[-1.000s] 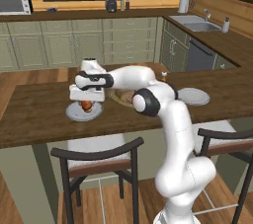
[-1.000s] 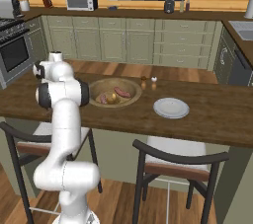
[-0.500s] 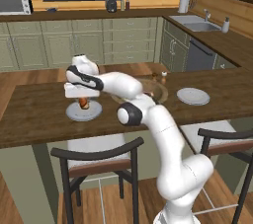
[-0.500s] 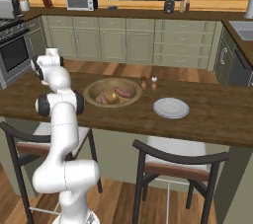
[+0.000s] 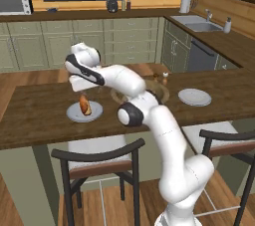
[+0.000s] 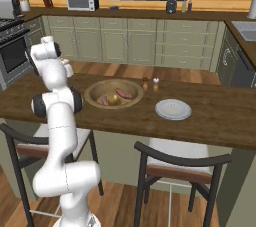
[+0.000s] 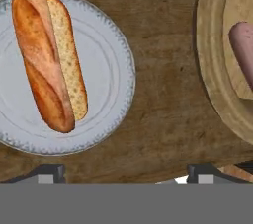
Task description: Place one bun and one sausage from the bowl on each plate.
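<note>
Gripper (image 7: 126, 171) jaws stood wide apart, holding nothing, above the counter (image 7: 163, 119) between plate (image 7: 116, 65) and bowl (image 7: 212, 70). Bun (image 7: 47, 55) lay on that plate, clear of both fingertips (image 7: 47, 172). Sausage (image 7: 243, 50) lay in the bowl (second plate (image 6: 173, 109) bare, right of the bowl).

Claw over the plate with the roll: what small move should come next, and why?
Probably swing toward the bowl for a sausage. The claw stands open and empty, the bun already lies on the plate, and no sausage is there.
</note>
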Tool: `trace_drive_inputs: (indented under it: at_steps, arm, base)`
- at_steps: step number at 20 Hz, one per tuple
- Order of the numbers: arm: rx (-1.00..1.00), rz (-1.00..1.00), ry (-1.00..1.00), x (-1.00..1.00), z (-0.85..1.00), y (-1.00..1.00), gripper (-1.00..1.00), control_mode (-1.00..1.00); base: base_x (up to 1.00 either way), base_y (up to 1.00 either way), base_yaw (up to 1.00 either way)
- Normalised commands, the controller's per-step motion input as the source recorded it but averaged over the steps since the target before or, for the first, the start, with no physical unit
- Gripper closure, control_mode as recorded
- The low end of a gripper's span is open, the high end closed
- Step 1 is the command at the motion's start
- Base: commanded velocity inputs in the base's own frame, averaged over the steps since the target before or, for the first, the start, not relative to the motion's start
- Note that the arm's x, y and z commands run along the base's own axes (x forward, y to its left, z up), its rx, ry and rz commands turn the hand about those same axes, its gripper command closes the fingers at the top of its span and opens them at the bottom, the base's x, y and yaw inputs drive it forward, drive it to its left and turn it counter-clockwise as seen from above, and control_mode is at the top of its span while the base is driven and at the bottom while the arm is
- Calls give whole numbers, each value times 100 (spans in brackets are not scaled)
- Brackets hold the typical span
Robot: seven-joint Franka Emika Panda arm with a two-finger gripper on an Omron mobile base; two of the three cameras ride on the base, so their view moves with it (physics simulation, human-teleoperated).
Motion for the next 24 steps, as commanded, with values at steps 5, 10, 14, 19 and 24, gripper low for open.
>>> trace_drive_inputs:
  at_steps: [5,10,14,19,24]
  arm:
    - [4,0,-33,-100,8,-100,-100,-100]
    - [7,0,-40,-100,0,-100,-100,-100]
    - [8,0,-26,-64,-1,-100,-100,-100]
    - [29,0,9,31,7,-100,-100,-100]
    - [11,7,35,100,-2,-89,-100,-100]
  base:
    - [0,0,0]
    - [0,0,0]
    - [0,0,0]
    - [0,0,0]
    - [0,0,0]
